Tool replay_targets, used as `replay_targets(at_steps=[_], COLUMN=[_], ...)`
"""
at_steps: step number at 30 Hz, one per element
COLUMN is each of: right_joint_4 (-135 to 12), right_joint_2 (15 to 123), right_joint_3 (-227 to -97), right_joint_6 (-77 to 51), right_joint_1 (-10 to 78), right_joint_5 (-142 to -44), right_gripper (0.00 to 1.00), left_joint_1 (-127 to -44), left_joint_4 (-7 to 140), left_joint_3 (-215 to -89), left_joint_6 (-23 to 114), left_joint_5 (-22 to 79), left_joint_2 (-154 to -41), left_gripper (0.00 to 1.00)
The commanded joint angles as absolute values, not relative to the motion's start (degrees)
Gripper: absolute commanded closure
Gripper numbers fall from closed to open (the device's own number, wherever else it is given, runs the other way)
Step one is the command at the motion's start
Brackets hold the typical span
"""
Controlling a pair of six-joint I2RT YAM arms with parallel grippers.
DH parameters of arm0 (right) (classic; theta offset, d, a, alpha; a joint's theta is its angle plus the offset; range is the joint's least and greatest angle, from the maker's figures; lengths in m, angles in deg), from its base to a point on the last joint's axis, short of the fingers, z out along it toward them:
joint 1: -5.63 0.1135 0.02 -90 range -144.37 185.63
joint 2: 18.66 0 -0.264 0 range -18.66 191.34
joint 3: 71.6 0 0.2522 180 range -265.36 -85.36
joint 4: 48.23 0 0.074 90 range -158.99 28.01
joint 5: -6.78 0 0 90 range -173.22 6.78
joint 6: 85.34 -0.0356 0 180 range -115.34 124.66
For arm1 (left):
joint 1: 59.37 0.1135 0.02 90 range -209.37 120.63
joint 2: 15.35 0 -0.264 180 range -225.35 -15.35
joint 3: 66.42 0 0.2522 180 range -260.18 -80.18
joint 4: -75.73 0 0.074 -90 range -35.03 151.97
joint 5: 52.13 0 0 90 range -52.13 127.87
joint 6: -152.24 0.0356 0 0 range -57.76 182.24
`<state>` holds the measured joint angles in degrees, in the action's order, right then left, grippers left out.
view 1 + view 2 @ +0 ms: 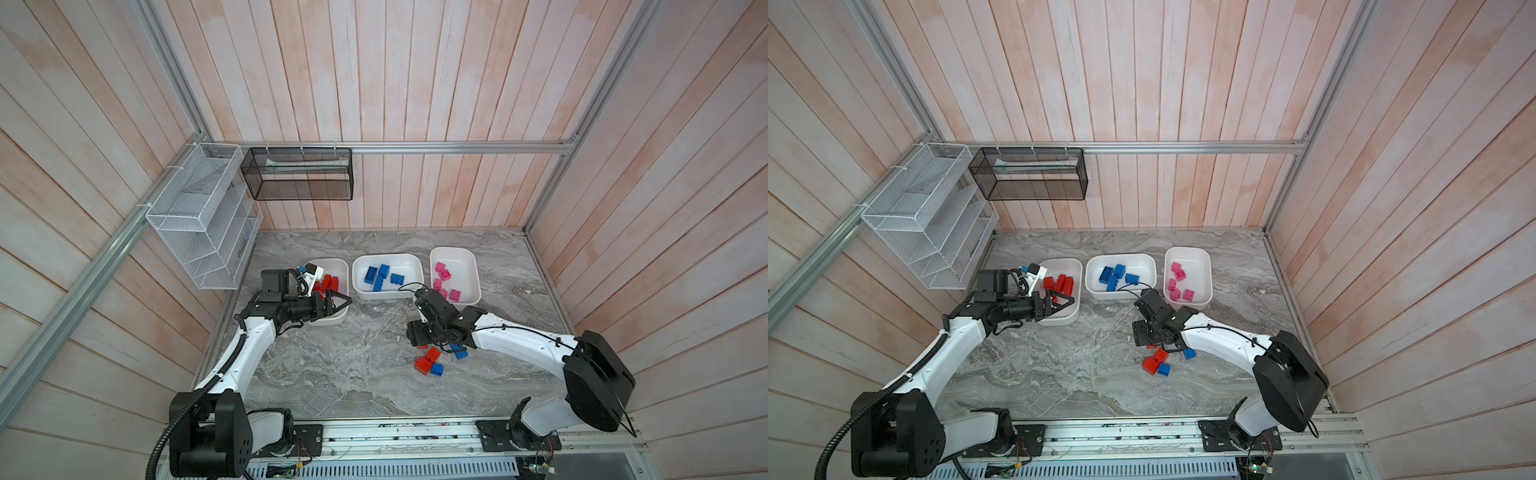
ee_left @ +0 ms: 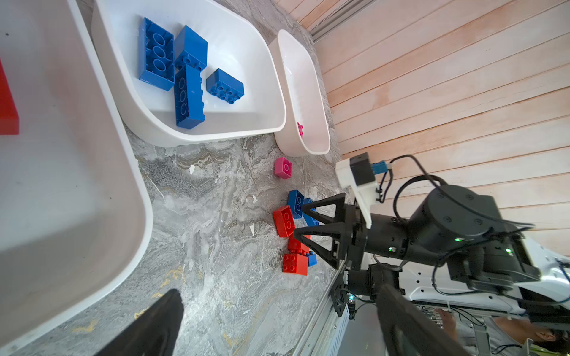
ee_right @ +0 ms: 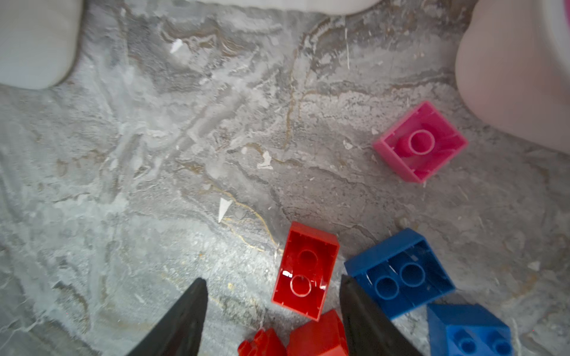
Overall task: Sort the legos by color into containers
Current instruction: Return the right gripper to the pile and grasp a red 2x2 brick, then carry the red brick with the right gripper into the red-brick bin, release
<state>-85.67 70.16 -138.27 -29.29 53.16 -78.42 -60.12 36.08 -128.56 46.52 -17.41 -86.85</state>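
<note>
1. Black fingers (image 3: pixel 185 314) of my right gripper (image 3: pixel 273 282) stand apart, clamping nothing. A red brick (image 3: pixel 305 271) lies hollow side up between them, with a blue brick (image 3: pixel 401 274) just beside one finger.
2. A pink brick (image 3: pixel 421 141) lies just beside the pink tub (image 1: pixel 471 257).
3. Bare surface (image 1: pixel 332 374) opens wide toward my left arm, and more loose legos (image 1: pixel 430 361) cluster below my right wrist.
4. My right arm reaches in low, wrist bent down, in front of the blue tub (image 1: pixel 409 266).
5. My left gripper (image 1: pixel 343 302) hangs wide open and empty over the near end of the red tub (image 1: pixel 340 266).
</note>
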Motion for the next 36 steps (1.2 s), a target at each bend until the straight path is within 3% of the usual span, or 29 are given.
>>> replay_targets(at_steps=[1,8,14,19,28,36], right_joint_4=[-87.98,-86.12,-87.44,-89.66,-90.19,-87.78], right_joint_2=[73.05,76.37,79.13,77.44,72.73,77.4], right_joint_3=[-139.8,-140.06,-140.59,-142.54,-151.26,-161.26], right_joint_6=[-34.45,-34.89,-34.84,-34.31,-26.39,-16.44], right_joint_1=[53.68,53.79,54.4,54.75,49.27,43.59], right_joint_5=[-74.57,-76.27,-74.58,-72.42,-72.09,-75.71], right_gripper=[0.36,0.54,0.6,0.81,0.81,0.81], left_joint_1=[-60.1,-60.07,-60.07,-60.08,-60.09,-60.07], left_joint_4=[36.9,37.36,37.26,36.95,36.93,36.79], left_joint_3=[-128.18,-127.91,-128.38,-128.6,-129.22,-129.05], left_joint_6=[46.87,46.88,47.12,47.04,46.42,46.07], left_joint_5=[-18.61,-18.84,-18.85,-18.82,-19.26,-18.58], left_joint_2=[-85.93,-85.76,-86.09,-86.15,-85.56,-85.18], left_gripper=[0.0,0.0,0.0,0.0,0.0,0.0])
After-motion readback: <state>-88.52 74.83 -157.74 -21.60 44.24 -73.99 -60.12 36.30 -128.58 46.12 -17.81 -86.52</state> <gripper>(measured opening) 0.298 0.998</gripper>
